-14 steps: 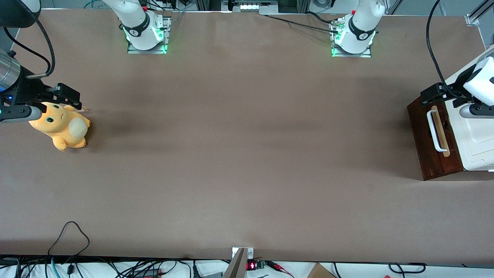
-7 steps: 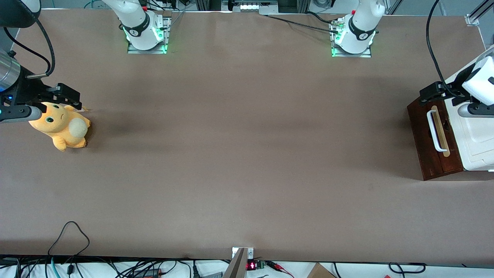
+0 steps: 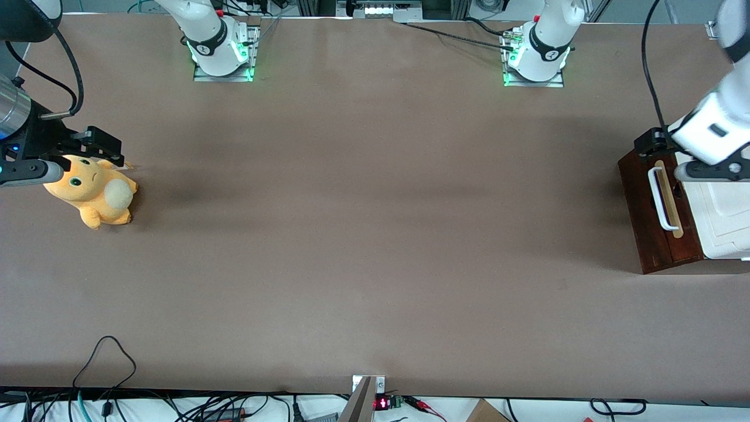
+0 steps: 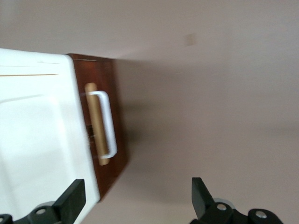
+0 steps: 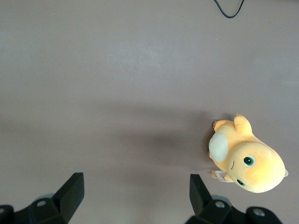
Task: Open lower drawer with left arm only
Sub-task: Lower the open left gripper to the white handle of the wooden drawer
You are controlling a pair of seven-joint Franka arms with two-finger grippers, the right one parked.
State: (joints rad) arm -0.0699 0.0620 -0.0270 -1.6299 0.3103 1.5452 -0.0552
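At the parked arm's end of the brown bench (image 3: pixel 363 234), around nine o'clock in the front view, an orange plush toy (image 3: pixel 94 196) lies on its side. Toward three o'clock, at my working end, stands the white cabinet (image 3: pixel 726 217), with the lower drawer (image 3: pixel 641 199) showing its dark reddish-brown front toward the middle of the bench. A white bar handle (image 3: pixel 659 199) runs along that front, with a pale tan wooden strip (image 3: pixel 670 202) just beside it. The drawer front sits flush against the cabinet body, so it is shut.

My left arm (image 3: pixel 712 132) reaches in from about two o'clock, and my gripper (image 3: pixel 653 143) hangs above the end of the drawer front that is farther from the front camera, close to that end of the handle. From my wrist camera my jaws stand wide apart, with one fingertip (image 4: pixel 72 198) over the white cabinet top (image 4: pixel 37 140) and the other over bare bench, clamped on nothing. The drawer front (image 4: pixel 112 130) and its handle (image 4: pixel 106 123) lie between and ahead of them.
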